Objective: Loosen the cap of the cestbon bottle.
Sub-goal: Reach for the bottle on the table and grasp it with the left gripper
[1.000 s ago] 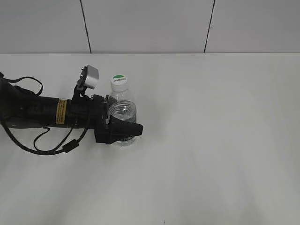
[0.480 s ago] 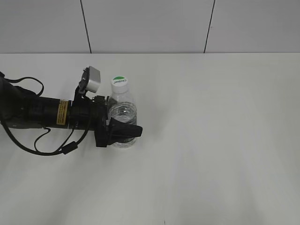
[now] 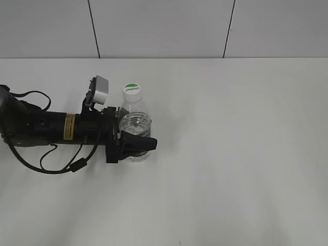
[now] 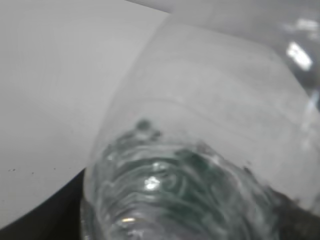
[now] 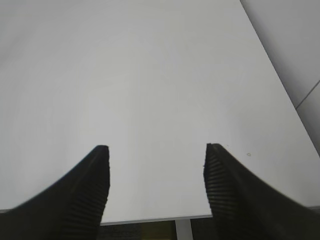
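Observation:
The clear cestbon bottle point(image 3: 135, 123) stands upright on the white table point(image 3: 236, 154), left of centre. Its white cap point(image 3: 131, 91) with a green patch sits on the neck. My left gripper point(image 3: 137, 139) reaches in from the left and is shut on the bottle's lower body, hiding the label band. In the left wrist view the bottle point(image 4: 200, 165) fills the frame, blurred and very close. My right gripper point(image 5: 156, 150) is open and empty over bare table, and it does not show in the exterior view.
The left arm and its cables point(image 3: 46, 130) lie along the table at the left. A tiled wall point(image 3: 164, 28) closes the back. The right wrist view shows the table's near edge point(image 5: 150, 219).
The left arm and gripper have lowered slightly on the bottle and the arm lies flatter. The bottle is still in about the same place. The cap still sits on the neck.

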Robot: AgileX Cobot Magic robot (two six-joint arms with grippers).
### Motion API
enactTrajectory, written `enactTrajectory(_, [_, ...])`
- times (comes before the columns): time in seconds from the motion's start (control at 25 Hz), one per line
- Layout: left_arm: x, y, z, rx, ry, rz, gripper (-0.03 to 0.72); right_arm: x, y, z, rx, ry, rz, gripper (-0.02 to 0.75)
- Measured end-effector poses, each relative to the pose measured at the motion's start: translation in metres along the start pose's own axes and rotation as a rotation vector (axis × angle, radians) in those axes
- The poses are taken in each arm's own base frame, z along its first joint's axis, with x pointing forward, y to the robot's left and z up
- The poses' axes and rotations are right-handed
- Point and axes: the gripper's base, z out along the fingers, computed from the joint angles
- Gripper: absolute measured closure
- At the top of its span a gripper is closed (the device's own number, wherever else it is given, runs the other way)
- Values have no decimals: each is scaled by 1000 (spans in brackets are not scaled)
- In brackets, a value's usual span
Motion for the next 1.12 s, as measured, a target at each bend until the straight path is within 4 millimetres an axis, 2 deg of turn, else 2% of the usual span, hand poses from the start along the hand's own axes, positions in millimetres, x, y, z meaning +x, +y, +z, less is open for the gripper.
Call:
enactTrajectory(0.28, [0, 0, 0, 1, -1, 0, 200, 0, 0, 0, 0, 0, 0, 279])
enactTrajectory(0.44, [0, 0, 0, 2, 1, 0, 272, 0, 0, 0, 0, 0, 0, 279])
enactTrajectory(0.68, [0, 0, 0, 2, 1, 0, 279, -3, 0, 2, -14, 22, 5, 279])
enactTrajectory(0.88, [0, 0, 0, -3, -4, -4, 279, -23, 1, 9, -76, 105, 32, 279])
enactTrajectory(1.12, [1, 1, 1, -8, -6, 38, 279, -60, 0, 25, -167, 210, 82, 279])
